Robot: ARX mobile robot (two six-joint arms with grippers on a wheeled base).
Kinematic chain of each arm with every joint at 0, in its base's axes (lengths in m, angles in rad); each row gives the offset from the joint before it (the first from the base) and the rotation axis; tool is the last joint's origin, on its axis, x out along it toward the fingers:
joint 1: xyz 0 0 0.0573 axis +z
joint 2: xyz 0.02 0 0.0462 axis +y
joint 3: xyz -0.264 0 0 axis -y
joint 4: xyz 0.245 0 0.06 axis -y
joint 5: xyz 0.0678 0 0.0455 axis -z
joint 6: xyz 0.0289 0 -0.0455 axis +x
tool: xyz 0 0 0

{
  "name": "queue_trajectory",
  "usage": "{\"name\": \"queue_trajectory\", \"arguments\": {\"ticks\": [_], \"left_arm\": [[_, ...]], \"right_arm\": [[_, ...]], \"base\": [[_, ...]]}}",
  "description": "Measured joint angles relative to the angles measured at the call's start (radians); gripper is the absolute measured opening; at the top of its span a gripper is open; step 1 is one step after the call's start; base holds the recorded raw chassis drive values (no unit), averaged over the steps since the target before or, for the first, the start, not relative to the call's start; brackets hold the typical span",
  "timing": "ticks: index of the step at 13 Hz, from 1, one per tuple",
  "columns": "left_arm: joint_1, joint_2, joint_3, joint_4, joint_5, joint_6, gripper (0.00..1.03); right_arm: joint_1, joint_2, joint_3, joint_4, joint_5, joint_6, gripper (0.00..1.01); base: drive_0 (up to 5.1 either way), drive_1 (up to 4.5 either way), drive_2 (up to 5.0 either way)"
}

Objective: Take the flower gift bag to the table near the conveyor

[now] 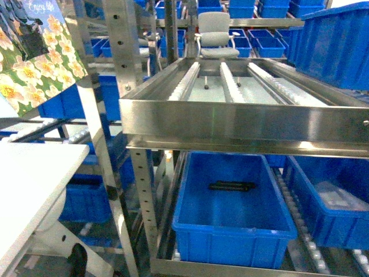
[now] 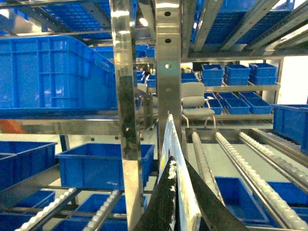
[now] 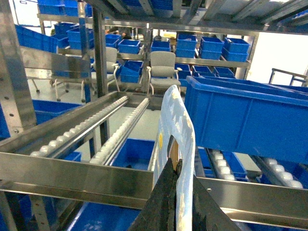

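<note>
The long steel-framed conveyor of small white rollers (image 1: pixel 230 86) fills the middle of the head view, with the wide plain white tabletop (image 1: pixel 29 173) low at the left. The flower-printed paper gift bag (image 1: pixel 34 52) hangs in the air at upper left, above that tabletop and beside the rack post. It looks light and thin-walled, stiff enough to hold shape yet easily creased, so the top edge is the place to hold it. The left gripper (image 2: pixel 175 202) and right gripper (image 3: pixel 178 192) each have their jaws pinched closed on that white edge.
</note>
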Motion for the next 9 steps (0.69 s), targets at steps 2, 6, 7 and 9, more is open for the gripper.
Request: {"name": "queue_trajectory", "arguments": {"ticks": [2, 6, 7, 9], "left_arm": [[0.000, 0.000, 0.000, -0.001, 0.001, 0.000, 0.02], [0.000, 0.000, 0.000, -0.002, 0.001, 0.000, 0.02], [0.000, 0.000, 0.000, 0.000, 0.000, 0.000, 0.02], [0.000, 0.000, 0.000, -0.002, 0.000, 0.000, 0.02]], "right_arm": [[0.000, 0.000, 0.000, -0.004, 0.000, 0.000, 0.02], [0.004, 0.000, 0.000, -0.003, 0.000, 0.000, 0.02], [0.004, 0.000, 0.000, -0.004, 0.000, 0.000, 0.02], [0.004, 0.001, 0.000, 0.000, 0.000, 0.000, 0.02]], "base": [[-4.9, 2.47, 2.5], [-5.0, 2.41, 2.4], [-4.9, 1.49, 3.4], [-4.8, 1.42, 3.5]]}}
